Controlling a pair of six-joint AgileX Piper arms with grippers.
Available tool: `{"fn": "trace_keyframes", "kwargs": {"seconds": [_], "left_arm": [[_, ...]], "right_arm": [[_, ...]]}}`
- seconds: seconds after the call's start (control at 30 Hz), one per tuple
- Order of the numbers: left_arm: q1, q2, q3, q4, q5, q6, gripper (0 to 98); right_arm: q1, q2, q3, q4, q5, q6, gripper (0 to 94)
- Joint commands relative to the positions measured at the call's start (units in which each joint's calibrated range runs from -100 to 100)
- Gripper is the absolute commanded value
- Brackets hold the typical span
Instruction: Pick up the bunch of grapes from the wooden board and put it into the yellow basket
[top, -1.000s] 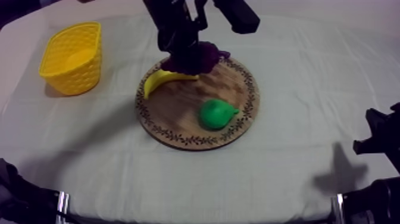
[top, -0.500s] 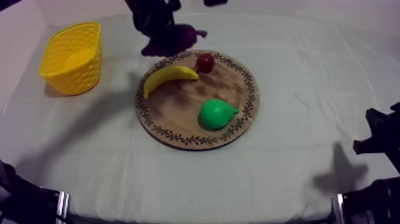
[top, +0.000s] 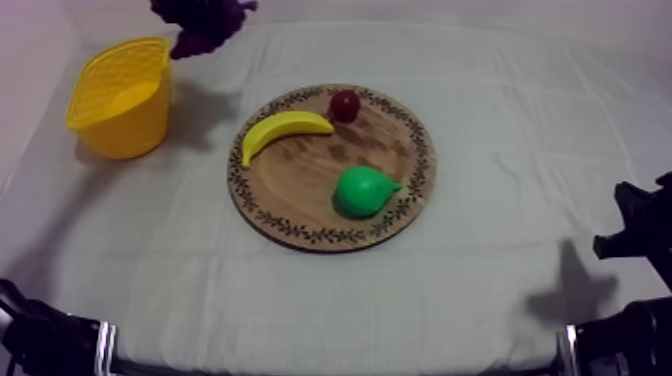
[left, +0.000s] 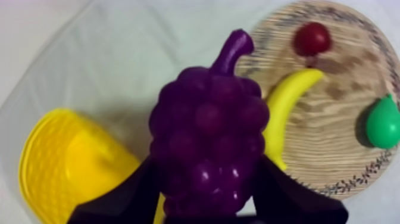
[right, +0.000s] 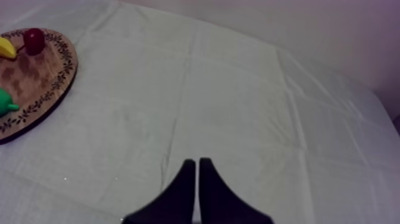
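**Grapes in the air, basket just ahead**

Look up at the far left: the purple plastic bunch of grapes (top: 205, 20) hangs high above the table, clear of the round wooden board with the patterned rim (top: 300, 180) and close to the far corner of the yellow ribbed plastic basket (top: 125, 130). The left gripper (left: 205, 202) has it. Its two black fingers clasp the lower sides of the bunch, which sits stem-up between them, a firm hold on the widest part.

Why so high? I'd say it's to clear the basket's tall wall, so the bunch can go in from above. From the wrist, the basket's open mouth shows down beside the grapes, not yet squarely under them.

On the board lie the curved yellow toy banana (top: 283, 128), at the side nearest the basket, the small red fruit (top: 344, 105) by the far rim, and the green toy pear (top: 362, 190) toward the near side. All of them sit low, well under the carried bunch. Only bare grey-white cloth (top: 500, 120) lies between board and basket, so nothing blocks the way.

The right gripper (right: 195, 173) rests over open cloth, fingers pressed together on nothing, well away from it all.
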Motion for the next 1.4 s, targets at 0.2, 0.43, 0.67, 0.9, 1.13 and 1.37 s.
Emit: {"fn": "trace_keyframes", "kwargs": {"seconds": [0.2, 0.43, 0.67, 0.9, 1.13, 1.37], "left_arm": [[-9.01, -1.96, 2.21, -0.24, 0.13, 1.17, 28.2], [-14.67, -3.10, 3.66, -0.28, 0.18, 3.34, 24.5], [-18.05, -3.52, 2.99, -0.09, 0.66, 4.82, 22.0], [-18.81, -2.99, 2.65, 0.02, 1.40, 6.38, 21.9], [-18.22, -0.31, 3.45, 0.09, 1.48, 7.55, 22.6], [-17.48, 3.70, 4.80, 0.21, 0.98, 8.23, 23.5]], "right_arm": [[-0.02, 0.00, -0.04, 0.00, 0.00, 0.00, 0.3], [-0.02, 0.00, -0.04, 0.00, 0.00, 0.00, 0.3], [-0.02, 0.00, -0.04, 0.00, 0.00, 0.00, 0.3], [-0.02, 0.00, -0.04, 0.00, 0.00, 0.00, 0.3], [-0.02, 0.00, -0.04, 0.00, 0.00, 0.00, 0.3], [-0.02, 0.00, -0.04, 0.00, 0.00, 0.00, 0.3]]}}
